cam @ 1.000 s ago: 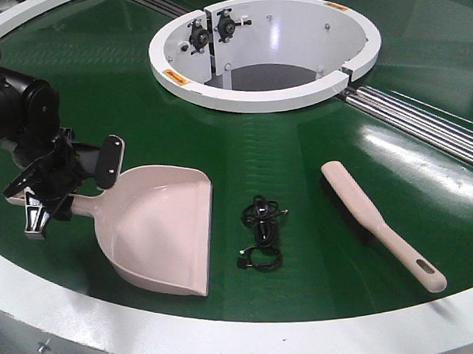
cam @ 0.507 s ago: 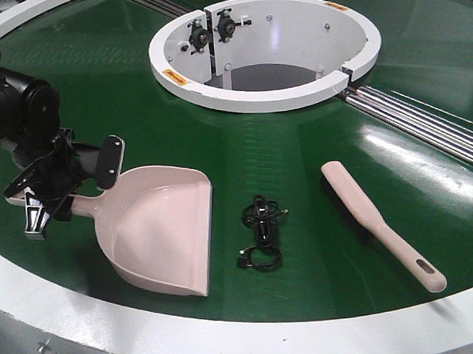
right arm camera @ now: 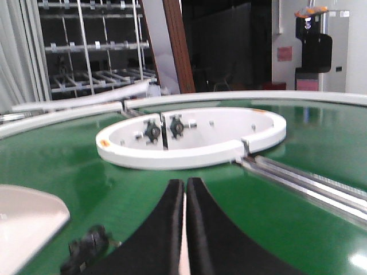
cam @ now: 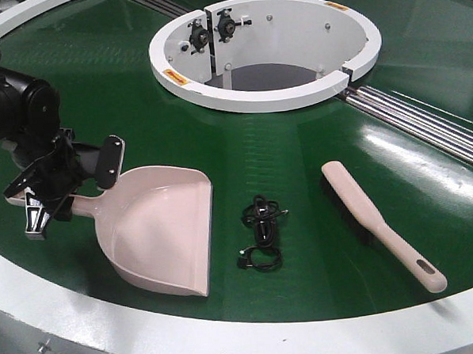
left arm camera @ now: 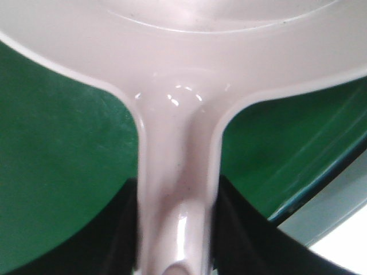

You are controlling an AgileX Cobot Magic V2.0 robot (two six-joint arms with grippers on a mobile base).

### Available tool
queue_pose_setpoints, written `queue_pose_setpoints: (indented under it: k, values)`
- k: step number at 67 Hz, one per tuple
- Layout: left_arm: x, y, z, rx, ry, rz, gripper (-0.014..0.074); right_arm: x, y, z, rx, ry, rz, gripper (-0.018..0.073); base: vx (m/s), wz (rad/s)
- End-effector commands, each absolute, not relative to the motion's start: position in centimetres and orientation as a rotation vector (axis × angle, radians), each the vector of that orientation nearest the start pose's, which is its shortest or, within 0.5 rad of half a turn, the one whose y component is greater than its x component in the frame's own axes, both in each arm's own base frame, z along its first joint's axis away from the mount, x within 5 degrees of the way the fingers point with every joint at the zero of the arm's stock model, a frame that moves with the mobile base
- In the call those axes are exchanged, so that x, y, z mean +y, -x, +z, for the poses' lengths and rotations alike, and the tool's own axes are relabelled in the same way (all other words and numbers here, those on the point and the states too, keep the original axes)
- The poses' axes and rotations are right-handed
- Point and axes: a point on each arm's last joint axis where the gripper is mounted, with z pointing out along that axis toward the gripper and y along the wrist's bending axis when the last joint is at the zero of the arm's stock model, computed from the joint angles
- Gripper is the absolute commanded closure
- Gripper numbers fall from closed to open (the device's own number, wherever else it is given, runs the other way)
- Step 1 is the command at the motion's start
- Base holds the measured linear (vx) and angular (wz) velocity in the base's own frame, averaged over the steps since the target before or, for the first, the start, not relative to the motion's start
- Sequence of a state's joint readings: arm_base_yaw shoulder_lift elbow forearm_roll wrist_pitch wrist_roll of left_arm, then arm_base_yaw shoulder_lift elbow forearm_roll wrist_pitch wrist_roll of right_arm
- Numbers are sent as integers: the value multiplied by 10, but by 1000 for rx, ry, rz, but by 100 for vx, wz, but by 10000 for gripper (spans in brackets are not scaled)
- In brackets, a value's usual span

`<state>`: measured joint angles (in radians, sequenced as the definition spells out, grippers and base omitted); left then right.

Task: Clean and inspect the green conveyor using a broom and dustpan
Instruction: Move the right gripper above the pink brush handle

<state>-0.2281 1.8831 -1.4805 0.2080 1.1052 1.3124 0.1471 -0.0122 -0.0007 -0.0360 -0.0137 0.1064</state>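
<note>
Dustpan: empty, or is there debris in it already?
Empty: the dustpan shows bare beige plastic inside; the black cable lies on the green conveyor beside it.

You see the dustpan (cam: 160, 228) left, cord (cam: 259, 231) in the middle, broom (cam: 378, 225) right, hub (cam: 268, 96) behind, all on the conveyor (cam: 315, 165).

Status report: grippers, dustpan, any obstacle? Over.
Left gripper shut on dustpan handle. Right gripper shut. Black cable lying between dustpan and broom.

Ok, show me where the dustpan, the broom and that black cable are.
dustpan (cam: 156, 229): front-facing view, on the pan's inner floor.
broom (cam: 348, 195): front-facing view, on the beige back of the head.
black cable (cam: 259, 213): front-facing view, on the upper coil.
</note>
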Motion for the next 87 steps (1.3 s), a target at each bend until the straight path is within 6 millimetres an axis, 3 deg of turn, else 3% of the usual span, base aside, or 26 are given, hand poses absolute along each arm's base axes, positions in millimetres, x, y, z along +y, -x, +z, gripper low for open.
queue_pose_setpoints:
  k: [1, 14, 29, 44, 66, 76, 87]
  values:
    - [-72, -374, 265, -2227, 2328, -473, 561, 7, -45, 256, 1274, 43, 191, 568, 0, 0]
    - [-72, -374, 265, -2227, 2328, -473, 561, 7, -48, 309, 1334, 41, 186, 568, 0, 0]
    - [-72, -374, 265, -2227, 2328, -473, 561, 11, -83, 343, 1641, 49, 155, 568, 0, 0]
    - [-72, -374, 265, -2227, 2328, -473, 561, 14, -116, 336, 2008, 148, 46, 568, 0, 0]
    - [-72, -374, 265, -2227, 2328, -473, 561, 17, -134, 326, 2112, 138, 57, 556, 0, 0]
    - [-72, -374, 265, -2227, 2328, -473, 561, 18, -143, 334, 2159, 150, 45, 482, 0, 0]
    - [-72, -374, 265, -2227, 2328, -473, 561, 20, -161, 342, 2230, 170, 33, 335, 0, 0]
